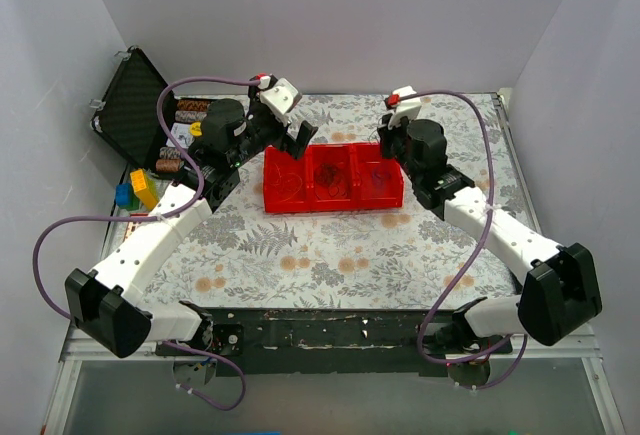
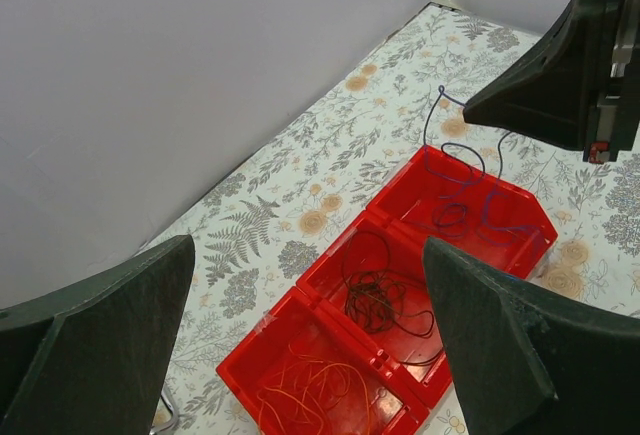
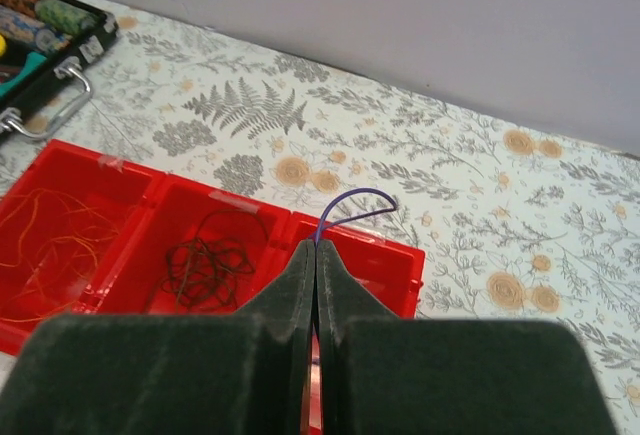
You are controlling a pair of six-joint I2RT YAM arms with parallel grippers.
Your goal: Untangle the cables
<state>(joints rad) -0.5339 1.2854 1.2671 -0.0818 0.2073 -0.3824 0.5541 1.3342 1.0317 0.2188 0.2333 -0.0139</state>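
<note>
A red tray (image 1: 335,205) with three compartments lies mid-table. The cables sit sorted in it: orange ones (image 2: 310,395) in the left bin, a brown-black clump (image 2: 375,305) in the middle, purple ones (image 2: 460,210) in the right. My right gripper (image 3: 316,245) is shut on a purple cable (image 3: 360,195), whose loop pokes out past the fingertips above the right bin (image 3: 400,255). From above, that gripper (image 1: 385,140) hangs over the tray's right end. My left gripper (image 1: 300,140) hovers open over the tray's back left, nothing between its fingers (image 2: 100,325).
An open black case (image 1: 130,105) with spools stands at the far left, with yellow and blue blocks (image 1: 143,187) in front of it. White walls close in the back and both sides. A floral cloth (image 1: 330,255) covers the table.
</note>
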